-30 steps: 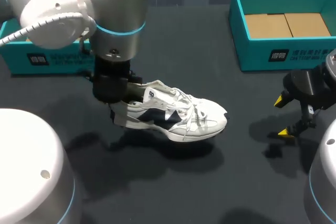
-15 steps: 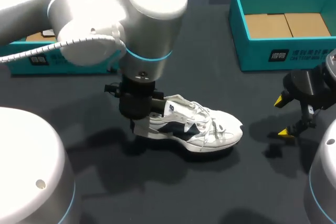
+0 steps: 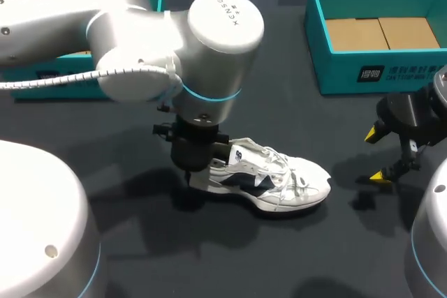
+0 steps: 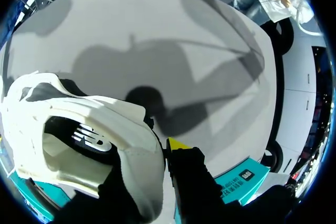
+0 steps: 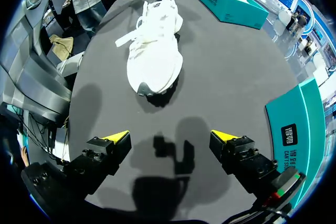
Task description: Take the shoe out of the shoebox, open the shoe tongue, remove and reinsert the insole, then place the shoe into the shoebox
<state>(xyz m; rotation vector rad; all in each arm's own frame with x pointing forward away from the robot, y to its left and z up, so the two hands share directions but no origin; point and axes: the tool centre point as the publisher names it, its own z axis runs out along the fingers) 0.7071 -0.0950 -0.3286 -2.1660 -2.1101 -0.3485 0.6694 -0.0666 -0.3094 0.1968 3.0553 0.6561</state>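
Shoe: white low-top sneaker with navy side panels (image 3: 269, 183), sole down just above the black tabletop (image 3: 279, 256). My left gripper (image 4: 152, 161) clamps the sneaker's heel wall, one finger inside the opening and one outside. My right gripper (image 5: 170, 140), off the sneaker's toe, is spread wide and holds nothing. Teal cardboard shoebox (image 3: 349, 71), beyond the sneaker's toe end: brown cardboard floor showing. Second teal box (image 5: 231, 10), beyond the sneaker's heel: something white inside, too small to identify.

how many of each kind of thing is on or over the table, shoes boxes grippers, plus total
white sneaker: 1
teal shoeboxes: 2, left shoebox, right shoebox
grippers: 2, left gripper, right gripper
total: 5
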